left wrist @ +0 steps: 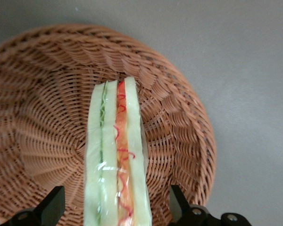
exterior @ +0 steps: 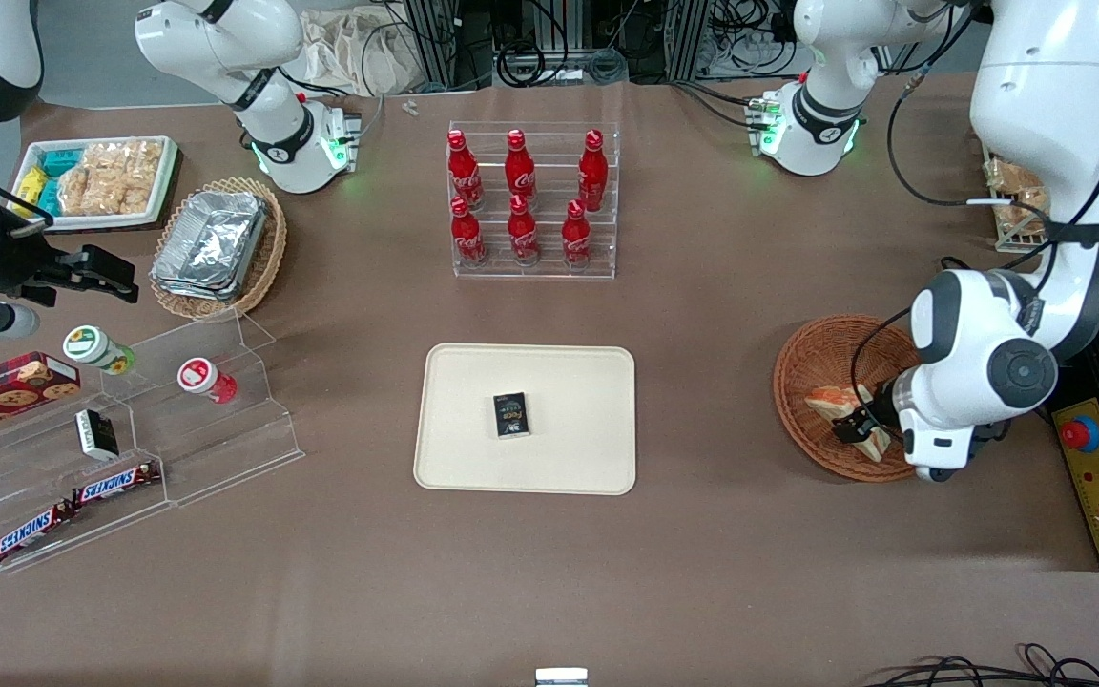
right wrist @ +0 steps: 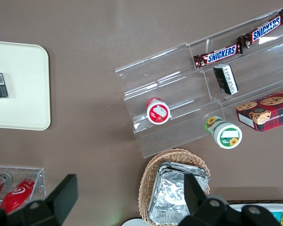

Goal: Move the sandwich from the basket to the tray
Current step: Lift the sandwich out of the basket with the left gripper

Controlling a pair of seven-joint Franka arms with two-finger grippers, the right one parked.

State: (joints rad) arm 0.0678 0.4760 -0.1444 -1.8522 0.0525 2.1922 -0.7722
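Sandwich end and pincer cropped.

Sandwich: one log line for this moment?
sandwich: in basket | claw: open, straddling sandwich | tray: holds small dark box

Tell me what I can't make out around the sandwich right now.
- Front view: the arm covers part of the basket and the gripper.
- Left wrist view: the sandwich is cut off by the frame edge; contact with the fingertips is unclear.
- The label on the small dark box on the tray is too small to read.
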